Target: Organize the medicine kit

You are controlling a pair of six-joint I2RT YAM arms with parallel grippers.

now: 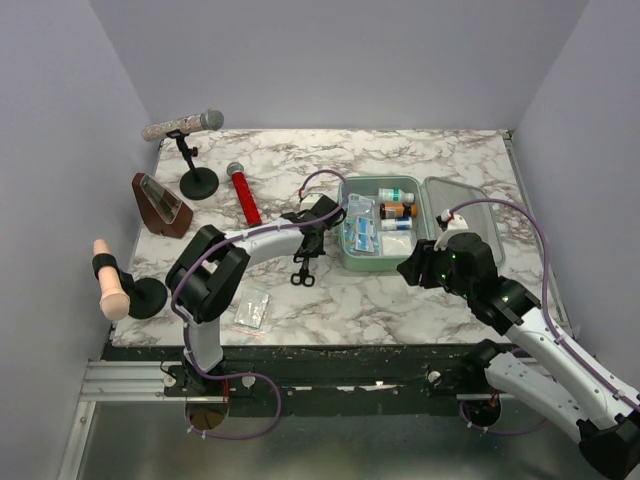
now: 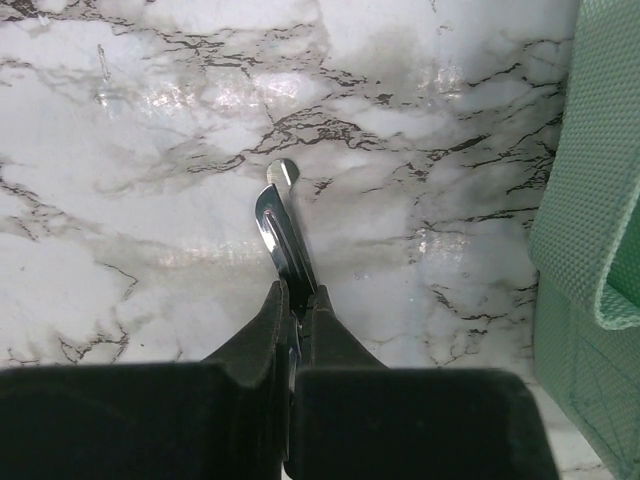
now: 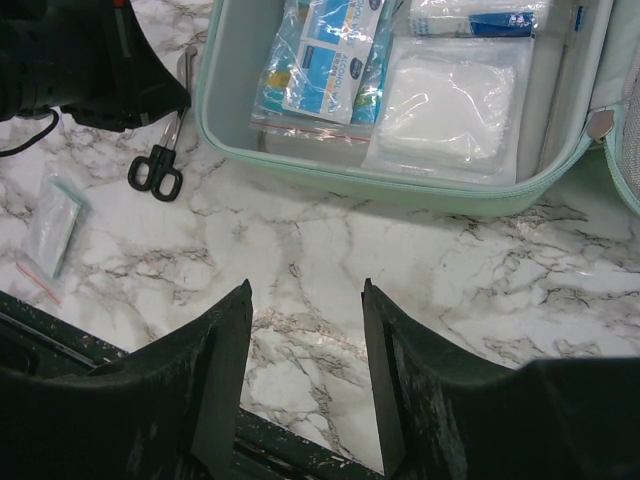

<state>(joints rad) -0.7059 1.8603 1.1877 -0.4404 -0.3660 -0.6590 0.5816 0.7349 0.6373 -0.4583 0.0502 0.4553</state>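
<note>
Holding scissors (image 2: 283, 215) by the blades, left gripper (image 2: 296, 303) clamped tight: stiff, slick steel, likely to swivel. Medicine kit (image 2: 590, 200) lies open just right of it; light, semi-rigid shell, I'd grab its front wall. Right gripper (image 3: 305, 298) jaws apart, empty.

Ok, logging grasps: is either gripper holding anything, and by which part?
The left gripper pinches the black-handled steel scissors by their blades; the open right gripper holds nothing.

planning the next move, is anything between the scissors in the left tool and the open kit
Nothing visible does. The left tool is shut on the scissors, and only bare marble table lies between them and the medicine kit, whose tray is open.
</note>
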